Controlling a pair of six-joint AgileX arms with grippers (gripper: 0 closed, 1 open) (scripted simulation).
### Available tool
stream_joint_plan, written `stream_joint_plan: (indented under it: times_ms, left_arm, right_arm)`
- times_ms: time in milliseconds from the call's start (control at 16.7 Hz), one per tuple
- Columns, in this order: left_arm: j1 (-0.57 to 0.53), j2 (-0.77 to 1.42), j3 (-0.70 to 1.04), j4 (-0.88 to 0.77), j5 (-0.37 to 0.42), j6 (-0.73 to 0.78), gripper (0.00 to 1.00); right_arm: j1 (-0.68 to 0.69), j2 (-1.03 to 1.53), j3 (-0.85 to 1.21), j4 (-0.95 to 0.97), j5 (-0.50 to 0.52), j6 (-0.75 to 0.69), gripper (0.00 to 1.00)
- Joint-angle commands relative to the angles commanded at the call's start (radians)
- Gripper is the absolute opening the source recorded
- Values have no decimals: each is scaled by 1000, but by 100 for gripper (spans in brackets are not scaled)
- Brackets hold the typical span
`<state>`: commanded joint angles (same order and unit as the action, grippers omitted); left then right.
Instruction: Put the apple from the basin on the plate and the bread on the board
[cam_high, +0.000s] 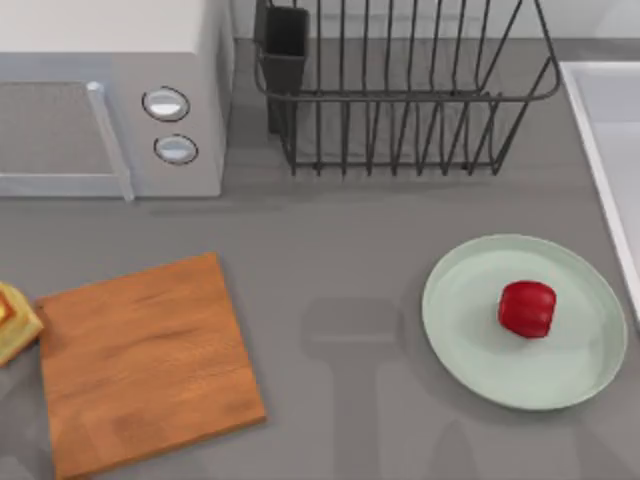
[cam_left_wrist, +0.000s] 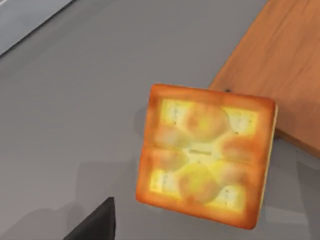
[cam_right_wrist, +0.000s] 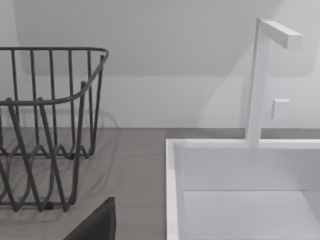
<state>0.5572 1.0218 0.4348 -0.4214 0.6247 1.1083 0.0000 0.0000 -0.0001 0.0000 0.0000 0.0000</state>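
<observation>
The red apple (cam_high: 527, 308) rests on the mint-green plate (cam_high: 470, 340) at the right of the table. At the far left edge the yellow bread (cam_high: 12, 320) is held tilted above the table in my left gripper, right beside the left edge of the wooden board (cam_high: 150, 360). In the left wrist view the bread (cam_left_wrist: 205, 167) is close below the camera, one corner at the edge of the board (cam_left_wrist: 280, 65), and a dark part of my left gripper (cam_left_wrist: 95, 225) hangs above the table beside it. The white basin (cam_high: 610, 150) runs along the right edge. The right wrist view faces the basin (cam_right_wrist: 240, 190), with a dark part of my right gripper (cam_right_wrist: 95, 225) in front.
A microwave (cam_high: 110, 100) stands at the back left and a black wire dish rack (cam_high: 400, 100) at the back middle. A white faucet (cam_right_wrist: 260, 80) rises behind the basin. Bare grey table (cam_high: 340, 300) lies between board and plate.
</observation>
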Motion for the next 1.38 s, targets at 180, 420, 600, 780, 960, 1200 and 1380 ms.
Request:
stream_joint_plan:
  times_ms: [180,420,600,780,960,1200,1380]
  left_arm:
    - [111,301,120,-123,174,320,100]
    - [216,656,264,-273,385,663,100]
    - [262,874,351,-367,514,854,100]
    - [285,1036,412,-436,607,993,100]
    - [294,1123,442,-474,655,1070,100]
    - [295,1133,445,-478,660,1078,100]
    - [291,1114,455,-476,658,1077,100]
  right_arm:
    - [0,0,0,0,0,0,100]
    - [0,0,0,0,0,0,100]
    - [0,0,0,0,0,0,100]
    - [0,0,0,0,0,0,100]
    - [0,0,0,0,0,0,100]
    - [0,0,0,0,0,0,100]
    - [0,0,0,0,0,0,100]
